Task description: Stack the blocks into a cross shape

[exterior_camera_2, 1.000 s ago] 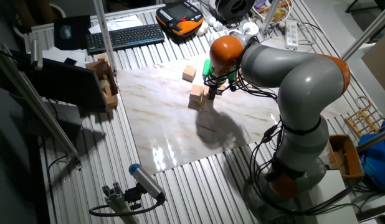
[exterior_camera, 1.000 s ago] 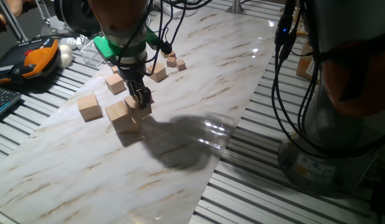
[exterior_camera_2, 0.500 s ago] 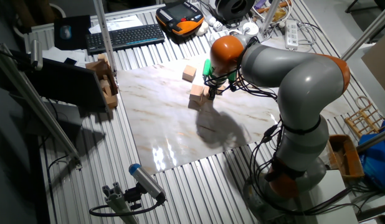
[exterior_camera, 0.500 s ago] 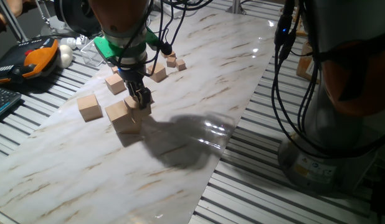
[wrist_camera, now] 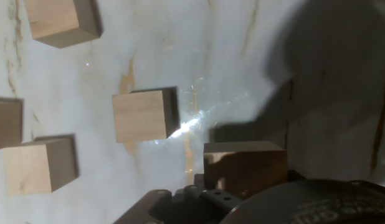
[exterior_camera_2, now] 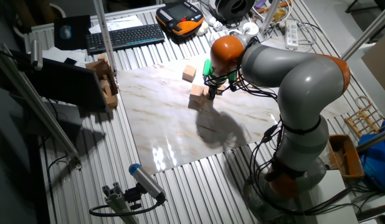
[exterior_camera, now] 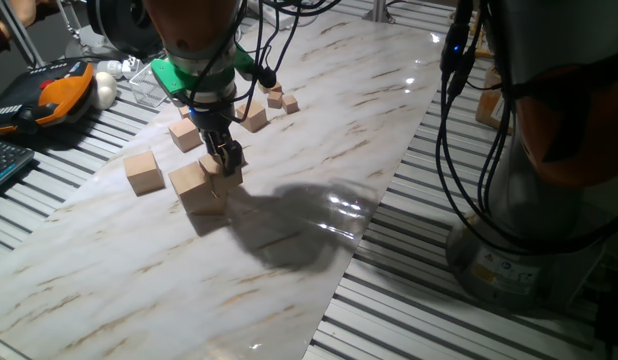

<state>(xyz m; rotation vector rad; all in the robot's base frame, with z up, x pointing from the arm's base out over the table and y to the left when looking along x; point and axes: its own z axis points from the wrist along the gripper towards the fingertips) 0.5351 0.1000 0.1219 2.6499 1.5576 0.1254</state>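
Marble-patterned board [exterior_camera: 319, 130] on a slatted metal bench, cluttered at the far left.

Over the board, a big grey and orange arm [exterior_camera_2: 292, 74] reaching down to the far-left part. Below it, four large tan wooden blocks: one alone at the left [exterior_camera: 143, 171], one further back [exterior_camera: 185, 134], one nearer [exterior_camera: 197, 188], and a fourth [exterior_camera: 221, 168] just beside that, at the gripper [exterior_camera: 227, 158]. Fingers apparently set either side of this last block and clamped on it, the hand view showing only the block [wrist_camera: 245, 167] in shadow against the gripper body. Further right, a medium cube [exterior_camera: 253, 119] and two tiny ones [exterior_camera: 282, 100], no part of the task. Probably light, stiff, smooth-faced and not fragile; best gripped on two opposite flat faces, centred, square to the grain, as a corner hold would likely slip or twist.
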